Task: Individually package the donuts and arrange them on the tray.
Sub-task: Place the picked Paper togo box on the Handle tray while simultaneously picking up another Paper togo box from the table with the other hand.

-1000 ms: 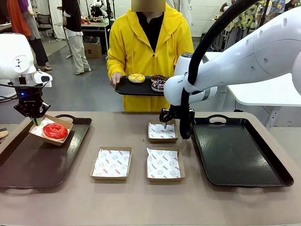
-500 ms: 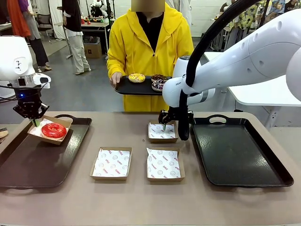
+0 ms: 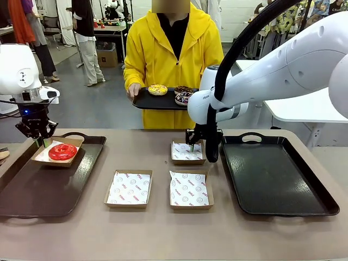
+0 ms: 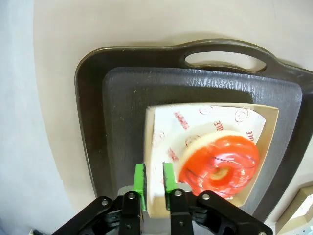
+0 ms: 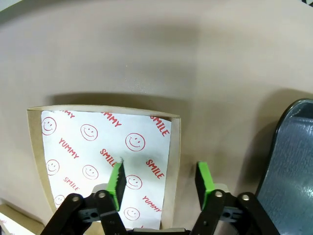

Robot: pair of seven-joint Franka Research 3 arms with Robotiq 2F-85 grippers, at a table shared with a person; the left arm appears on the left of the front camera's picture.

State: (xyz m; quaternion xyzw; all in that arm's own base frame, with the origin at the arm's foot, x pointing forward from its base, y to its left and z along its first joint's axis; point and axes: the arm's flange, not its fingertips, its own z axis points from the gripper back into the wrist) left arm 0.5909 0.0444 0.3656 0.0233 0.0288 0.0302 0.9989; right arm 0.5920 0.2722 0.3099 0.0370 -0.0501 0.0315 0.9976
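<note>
A glossy red donut lies in a paper-lined cardboard box resting flat on the dark left tray. My left gripper is shut on that box's edge, pads close on either side of the wall. Across the table a person holds a black tray carrying a yellow donut, a chocolate one and a purple-swirled one. My right gripper is open astride the side wall of an empty box.
Two more empty lined boxes sit side by side near the front of the table. A large dark tray lies to the right, close beside my right gripper.
The left gripper has set the tilted donut box down flat on the left tray. The right gripper has dropped slightly onto the empty box's wall, and its jaws have narrowed.
</note>
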